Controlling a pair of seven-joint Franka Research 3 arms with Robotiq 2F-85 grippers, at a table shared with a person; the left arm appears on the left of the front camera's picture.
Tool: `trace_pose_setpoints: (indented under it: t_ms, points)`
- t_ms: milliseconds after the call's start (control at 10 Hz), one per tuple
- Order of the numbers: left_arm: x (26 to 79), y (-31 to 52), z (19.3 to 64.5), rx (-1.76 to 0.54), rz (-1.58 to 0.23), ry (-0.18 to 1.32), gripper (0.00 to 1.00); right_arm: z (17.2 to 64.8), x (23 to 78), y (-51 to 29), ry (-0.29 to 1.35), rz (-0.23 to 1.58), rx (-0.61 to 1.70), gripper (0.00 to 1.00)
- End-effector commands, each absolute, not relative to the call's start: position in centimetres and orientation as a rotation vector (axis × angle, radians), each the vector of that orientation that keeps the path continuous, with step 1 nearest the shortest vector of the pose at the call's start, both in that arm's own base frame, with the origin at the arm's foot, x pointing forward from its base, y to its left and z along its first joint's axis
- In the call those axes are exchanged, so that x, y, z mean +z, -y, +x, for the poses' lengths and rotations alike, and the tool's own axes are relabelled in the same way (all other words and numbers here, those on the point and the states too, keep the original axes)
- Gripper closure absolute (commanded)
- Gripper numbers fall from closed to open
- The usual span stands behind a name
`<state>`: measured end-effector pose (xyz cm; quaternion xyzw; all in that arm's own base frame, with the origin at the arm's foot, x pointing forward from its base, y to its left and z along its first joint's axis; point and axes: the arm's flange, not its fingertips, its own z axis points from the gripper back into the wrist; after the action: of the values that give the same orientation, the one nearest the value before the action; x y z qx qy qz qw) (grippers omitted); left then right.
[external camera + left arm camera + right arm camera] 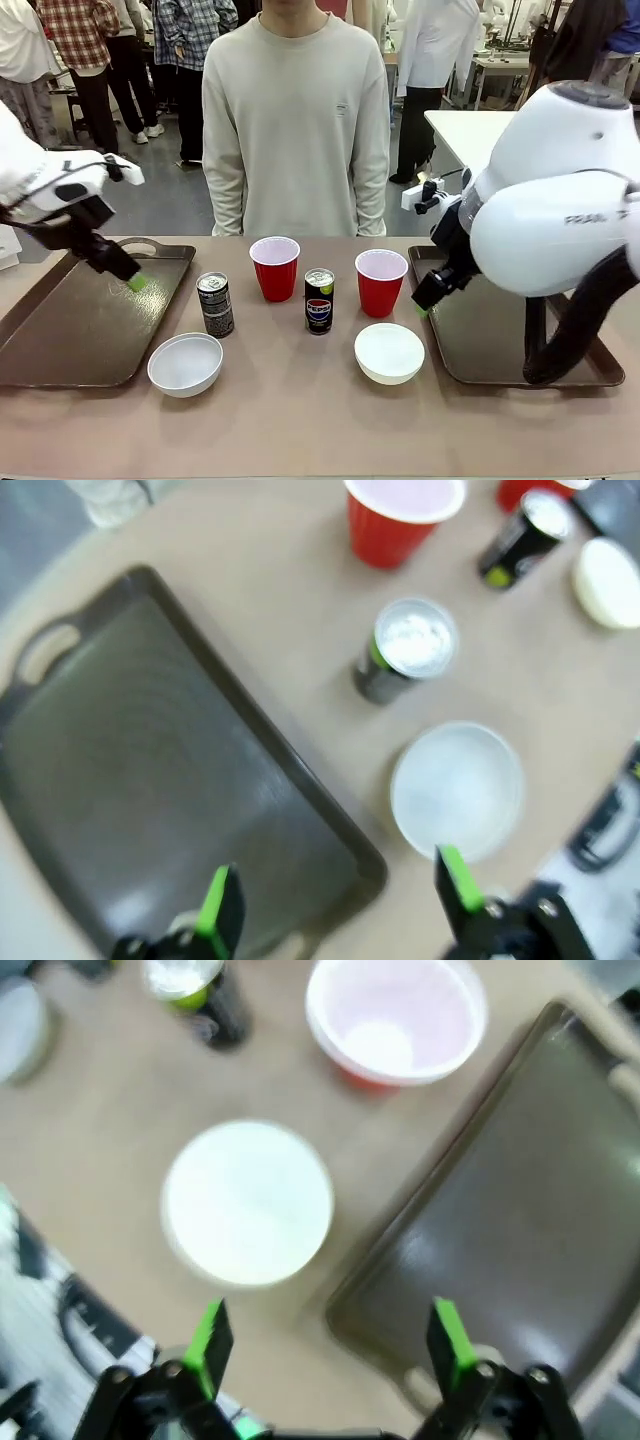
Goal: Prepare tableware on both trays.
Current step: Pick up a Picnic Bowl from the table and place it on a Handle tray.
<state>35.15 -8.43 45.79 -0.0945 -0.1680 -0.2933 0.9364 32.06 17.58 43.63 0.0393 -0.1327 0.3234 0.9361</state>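
Left gripper (338, 865) and right gripper (328, 1325) hung wide open, empty.
Red plastic cups (275, 268), white round bowls (185, 363), dark cans (215, 304) stood on beige tabletop (300, 420) between dark brown trays (70, 330); people (295, 120) crowded behind.

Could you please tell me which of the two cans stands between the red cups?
The black Pepsi can; the grey can stands outside them, nearer the left tray.

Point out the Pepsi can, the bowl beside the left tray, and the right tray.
Pepsi can (319, 308): front view, on its printed side wall.
left bowl (185, 362): front view, on its white inside.
right tray (478, 338): front view, on its bare floor.
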Motion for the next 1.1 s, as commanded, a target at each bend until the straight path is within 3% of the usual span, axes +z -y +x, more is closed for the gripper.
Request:
trace_pose_setpoints:
  t_ms: [0,100,200,500,700,1000]
  points:
    - [40.2,5.3,23.3,-0.614,-0.251,0.319,0.0,20.2,38.3,-11.8,0.255,0.124,0.629,0.0]
    - [40.5,6.2,23.9,-0.595,-0.209,0.337,0.0,22.0,38.8,-12.3,0.331,-0.039,0.668,0.0]
    - [46.9,7.4,33.8,-0.605,-0.23,0.315,0.0,30.7,44.7,-17.3,0.231,0.101,0.654,0.0]
    - [47.8,7.0,32.9,-0.604,-0.23,0.303,0.0,30.0,45.7,-16.9,0.244,0.069,0.661,0.0]
    - [45.9,8.0,31.4,-0.591,-0.384,0.127,0.0,29.9,43.5,-13.4,0.118,0.216,0.546,0.0]
    - [44.5,6.7,29.4,-0.483,-0.414,0.098,0.0,28.1,41.8,-8.9,0.082,0.402,0.429,0.0]
